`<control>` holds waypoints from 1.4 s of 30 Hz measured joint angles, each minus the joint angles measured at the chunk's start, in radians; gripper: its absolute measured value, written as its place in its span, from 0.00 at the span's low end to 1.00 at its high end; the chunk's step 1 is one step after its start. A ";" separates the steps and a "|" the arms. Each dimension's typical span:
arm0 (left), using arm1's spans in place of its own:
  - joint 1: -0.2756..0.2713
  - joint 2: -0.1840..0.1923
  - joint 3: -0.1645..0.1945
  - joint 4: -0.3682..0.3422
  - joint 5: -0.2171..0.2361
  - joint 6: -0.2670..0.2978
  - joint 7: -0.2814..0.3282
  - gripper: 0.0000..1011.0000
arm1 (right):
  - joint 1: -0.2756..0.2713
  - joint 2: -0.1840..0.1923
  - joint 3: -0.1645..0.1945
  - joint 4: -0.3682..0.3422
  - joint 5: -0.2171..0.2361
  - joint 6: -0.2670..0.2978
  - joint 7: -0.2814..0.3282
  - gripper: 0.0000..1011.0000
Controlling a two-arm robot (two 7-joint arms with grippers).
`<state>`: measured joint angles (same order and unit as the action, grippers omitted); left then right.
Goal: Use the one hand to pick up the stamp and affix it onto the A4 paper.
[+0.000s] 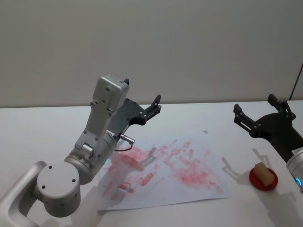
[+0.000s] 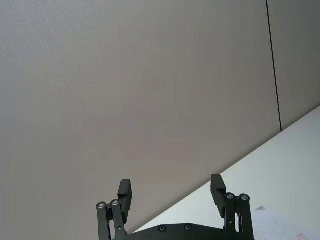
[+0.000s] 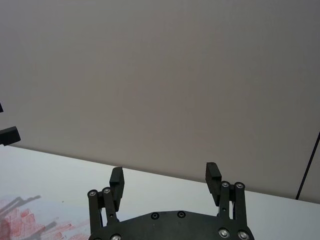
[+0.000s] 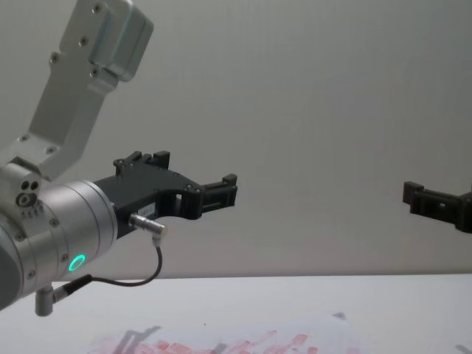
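Note:
The stamp (image 1: 264,173), a small light-brown wooden block, lies on a round red pad (image 1: 256,181) at the table's right. The A4 paper (image 1: 199,142) lies mid-table, covered with red and pink prints; its edge also shows in the chest view (image 4: 243,344). My right gripper (image 1: 255,108) hangs open in the air behind and above the stamp, apart from it, fingers spread (image 3: 165,177). My left gripper (image 1: 155,106) is raised over the paper's far left part, open and empty (image 2: 170,190). Both point toward the back wall (image 4: 228,192).
The white table (image 1: 42,127) runs back to a plain grey wall. My left arm's big grey elbow (image 1: 59,187) stands to the left of the paper. Bare table lies between the paper's right edge and the red pad.

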<state>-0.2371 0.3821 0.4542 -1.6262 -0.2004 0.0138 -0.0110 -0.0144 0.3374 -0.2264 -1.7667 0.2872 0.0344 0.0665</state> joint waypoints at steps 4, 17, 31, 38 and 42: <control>0.000 0.000 0.000 0.000 0.000 0.000 0.000 0.99 | 0.000 0.000 0.000 0.000 0.000 0.000 0.000 0.99; 0.000 0.000 0.000 0.000 0.000 0.000 0.000 0.99 | 0.000 0.000 0.001 0.000 0.000 0.000 0.000 0.99; 0.000 0.000 0.000 0.000 0.000 0.000 0.000 0.99 | 0.000 0.000 0.001 0.000 0.000 0.000 0.000 0.99; 0.000 0.000 0.000 0.000 0.000 0.000 0.000 0.99 | 0.000 0.000 0.001 0.000 0.000 0.000 0.000 0.99; 0.000 0.000 0.000 0.000 0.000 0.000 0.000 0.99 | -0.007 0.004 0.003 -0.003 0.004 -0.001 0.000 0.99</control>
<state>-0.2371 0.3821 0.4542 -1.6262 -0.2004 0.0138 -0.0109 -0.0210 0.3415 -0.2231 -1.7694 0.2908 0.0331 0.0667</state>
